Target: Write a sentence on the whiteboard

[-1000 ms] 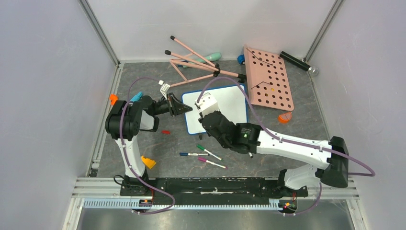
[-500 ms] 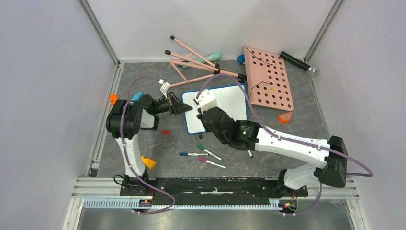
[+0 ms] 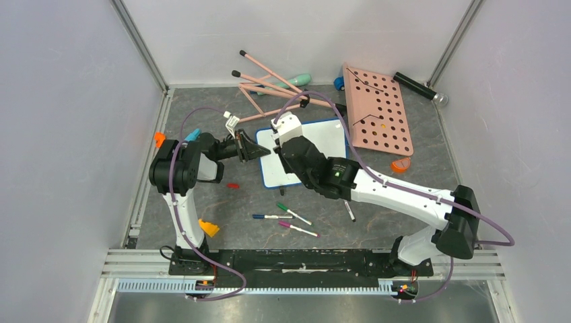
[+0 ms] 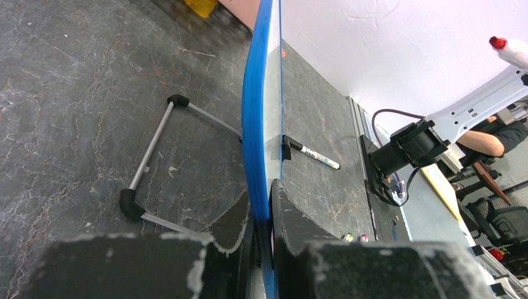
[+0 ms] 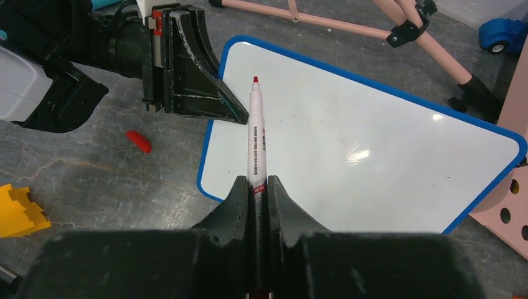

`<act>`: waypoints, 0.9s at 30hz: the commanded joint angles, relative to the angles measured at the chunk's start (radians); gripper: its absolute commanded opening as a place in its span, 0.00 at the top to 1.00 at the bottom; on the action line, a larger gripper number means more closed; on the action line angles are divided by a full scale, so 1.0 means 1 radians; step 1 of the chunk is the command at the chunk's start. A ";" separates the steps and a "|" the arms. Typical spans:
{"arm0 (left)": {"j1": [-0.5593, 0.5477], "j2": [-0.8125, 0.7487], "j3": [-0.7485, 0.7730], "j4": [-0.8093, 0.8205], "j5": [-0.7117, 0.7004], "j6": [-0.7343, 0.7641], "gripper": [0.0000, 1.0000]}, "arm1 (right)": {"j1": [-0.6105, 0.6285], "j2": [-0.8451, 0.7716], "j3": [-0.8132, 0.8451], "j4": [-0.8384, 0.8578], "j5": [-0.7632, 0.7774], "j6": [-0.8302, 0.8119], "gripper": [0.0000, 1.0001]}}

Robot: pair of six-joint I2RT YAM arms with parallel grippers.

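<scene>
The whiteboard (image 3: 326, 138) is white with a blue rim and is held raised above the dark table in the middle. My left gripper (image 3: 259, 151) is shut on its left edge; in the left wrist view the blue rim (image 4: 256, 124) runs between the closed fingers of the left gripper (image 4: 261, 212). My right gripper (image 5: 256, 184) is shut on a white marker (image 5: 256, 131) whose bare red tip points at the board's far-left corner, close to the left gripper's fingers (image 5: 205, 87). I cannot tell whether the tip touches. The whiteboard (image 5: 373, 162) face is blank; no sentence is in view.
A red cap (image 3: 233, 185) lies left of the board. Several loose markers (image 3: 293, 213) and a black pen (image 3: 349, 210) lie near its front. A pink pegboard (image 3: 377, 111) and pink stand rods (image 3: 276, 87) are behind it, and a yellow block (image 3: 208, 228) is at the front left.
My right arm has carried the marker toward the far-left part of the board. The left gripper has kept its hold on the board's edge.
</scene>
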 commanded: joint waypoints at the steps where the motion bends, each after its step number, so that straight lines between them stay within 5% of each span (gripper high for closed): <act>1: 0.020 0.025 0.014 0.067 -0.065 0.078 0.98 | -0.008 0.009 0.029 0.058 -0.053 -0.019 1.00; 6: 0.021 0.023 0.015 0.067 -0.065 0.078 0.98 | -0.013 0.005 0.015 0.125 -0.076 -0.059 1.00; 27: 0.020 0.021 0.011 0.067 -0.062 0.082 0.98 | -0.096 0.199 0.215 -0.050 -0.078 -0.066 1.00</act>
